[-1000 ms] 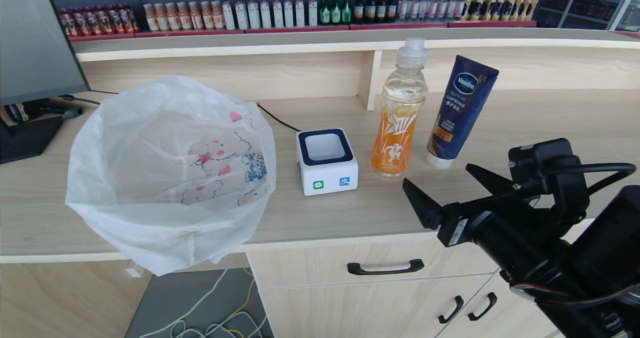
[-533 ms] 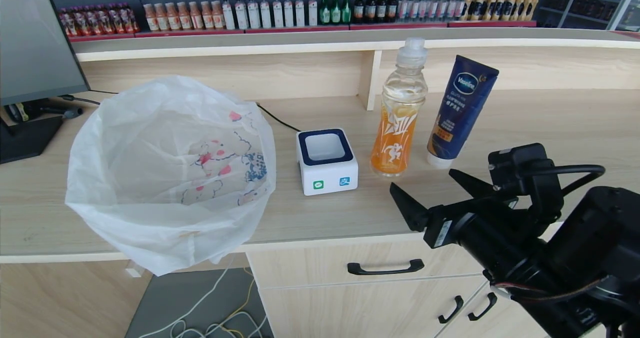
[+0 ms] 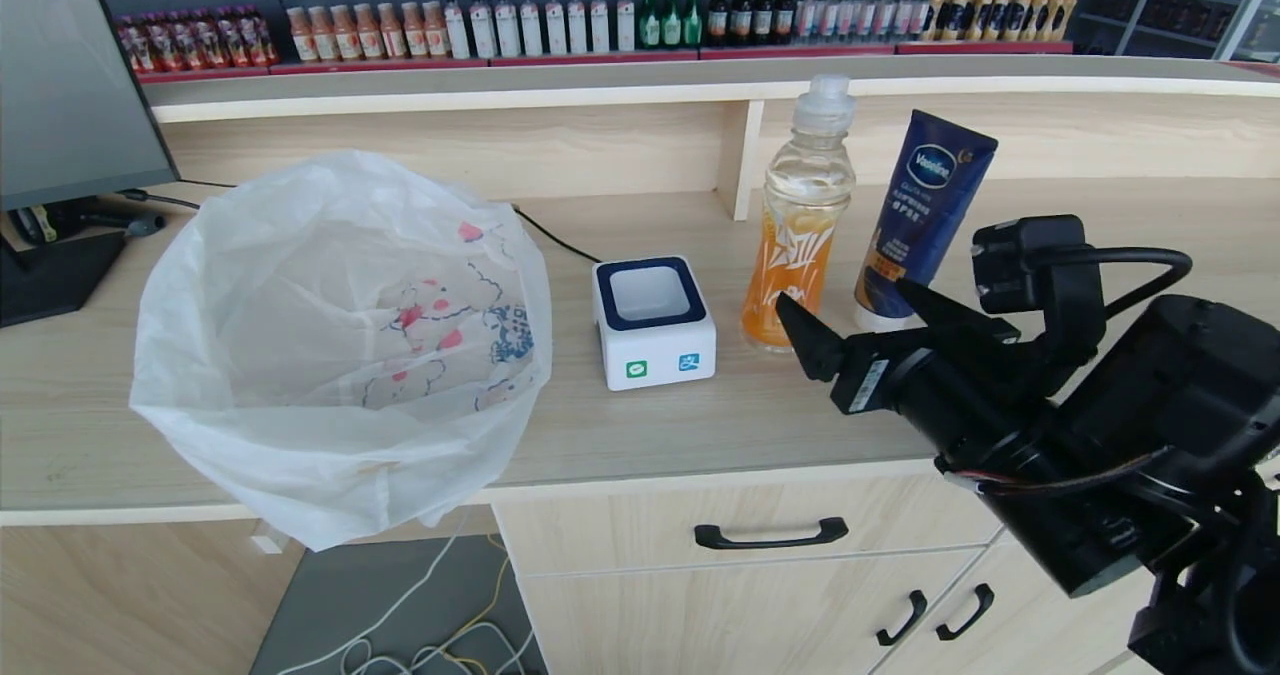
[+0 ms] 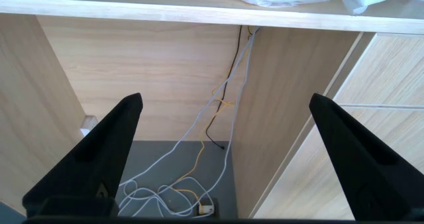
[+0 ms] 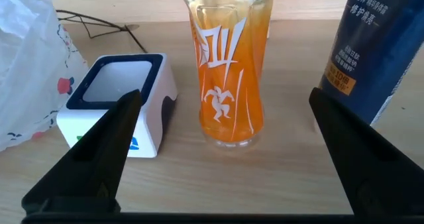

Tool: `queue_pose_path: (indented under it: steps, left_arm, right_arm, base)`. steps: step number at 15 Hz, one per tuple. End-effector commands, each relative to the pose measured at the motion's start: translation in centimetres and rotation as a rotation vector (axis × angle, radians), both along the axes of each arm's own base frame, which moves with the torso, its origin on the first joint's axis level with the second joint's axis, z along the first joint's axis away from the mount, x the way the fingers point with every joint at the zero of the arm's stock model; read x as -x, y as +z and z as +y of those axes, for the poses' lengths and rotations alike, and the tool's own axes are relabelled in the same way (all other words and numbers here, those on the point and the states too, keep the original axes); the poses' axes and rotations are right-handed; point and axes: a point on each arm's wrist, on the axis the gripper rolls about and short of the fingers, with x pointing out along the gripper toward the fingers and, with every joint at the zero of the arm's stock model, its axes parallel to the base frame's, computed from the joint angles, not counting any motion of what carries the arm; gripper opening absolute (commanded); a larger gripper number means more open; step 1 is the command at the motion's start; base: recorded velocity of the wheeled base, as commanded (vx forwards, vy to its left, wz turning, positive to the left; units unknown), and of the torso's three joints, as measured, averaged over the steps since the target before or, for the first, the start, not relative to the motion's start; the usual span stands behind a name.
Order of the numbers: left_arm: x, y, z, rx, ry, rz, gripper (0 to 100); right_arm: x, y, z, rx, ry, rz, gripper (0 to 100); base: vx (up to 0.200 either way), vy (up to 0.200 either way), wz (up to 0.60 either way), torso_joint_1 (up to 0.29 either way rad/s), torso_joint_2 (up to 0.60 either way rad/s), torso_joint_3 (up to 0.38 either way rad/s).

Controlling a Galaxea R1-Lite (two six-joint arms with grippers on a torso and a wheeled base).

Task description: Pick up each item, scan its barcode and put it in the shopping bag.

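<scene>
An orange drink bottle [image 3: 797, 225] [image 5: 228, 71] stands upright on the wooden counter [image 3: 700, 425], with a dark blue tube [image 3: 922, 220] [image 5: 374, 45] standing cap-down just to its right. The white and blue scanner [image 3: 652, 321] [image 5: 122, 105] sits left of the bottle. A white shopping bag [image 3: 340, 340] [image 5: 26, 71] gapes open at the counter's left. My right gripper [image 3: 860, 310] [image 5: 228, 164] is open just in front of the bottle, holding nothing. My left gripper [image 4: 225, 164] is open below the counter, facing the cupboard recess.
A monitor [image 3: 70, 75] and its stand occupy the counter's far left. A black cable [image 3: 555, 240] runs behind the scanner. A raised back shelf [image 3: 650, 90] with a divider [image 3: 740, 160] stands behind the items. Drawers with black handles [image 3: 770, 535] sit below. Loose cables [image 4: 199, 164] lie on the floor.
My right gripper has risen and moved forward and left over the counter's edge, closing in on the orange bottle. Its fingers stay open.
</scene>
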Motion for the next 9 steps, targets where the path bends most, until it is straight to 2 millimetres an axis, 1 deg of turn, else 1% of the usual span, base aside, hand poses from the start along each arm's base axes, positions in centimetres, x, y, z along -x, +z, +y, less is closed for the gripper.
queue_pose_path:
  steps: [1, 3, 4, 5, 7, 9]
  left_arm:
    - [0.0, 0.0, 0.0, 0.001, 0.000, 0.000, 100]
    - [0.0, 0.0, 0.0, 0.001, 0.000, 0.000, 100]
    - [0.0, 0.0, 0.0, 0.001, -0.001, 0.000, 100]
    - [0.0, 0.0, 0.0, 0.001, 0.000, 0.000, 100]
    - [0.0, 0.0, 0.0, 0.001, -0.001, 0.000, 100]
    - [0.0, 0.0, 0.0, 0.001, 0.000, 0.000, 100]
  right_arm:
    - [-1.5, -0.2, 1.1, -0.006, -0.005, -0.011, 100]
    - [-2.2, -0.2, 1.7, -0.004, -0.005, -0.023, 100]
    - [-2.9, -0.1, 2.3, 0.002, 0.010, -0.039, 100]
    - [-3.8, 0.0, 2.5, 0.003, 0.004, -0.057, 100]
    - [-4.7, -0.1, 2.2, 0.000, -0.016, -0.063, 100]
    - [-5.1, 0.3, 2.1, -0.008, -0.010, -0.080, 100]
  base:
    - [0.000, 0.000, 0.00, 0.000, 0.00, 0.000]
    - [0.000, 0.000, 0.00, 0.000, 0.00, 0.000]
    - [0.000, 0.000, 0.00, 0.000, 0.00, 0.000]
    - [0.000, 0.000, 0.00, 0.000, 0.00, 0.000]
    - [0.000, 0.000, 0.00, 0.000, 0.00, 0.000]
    - [0.000, 0.000, 0.00, 0.000, 0.00, 0.000]
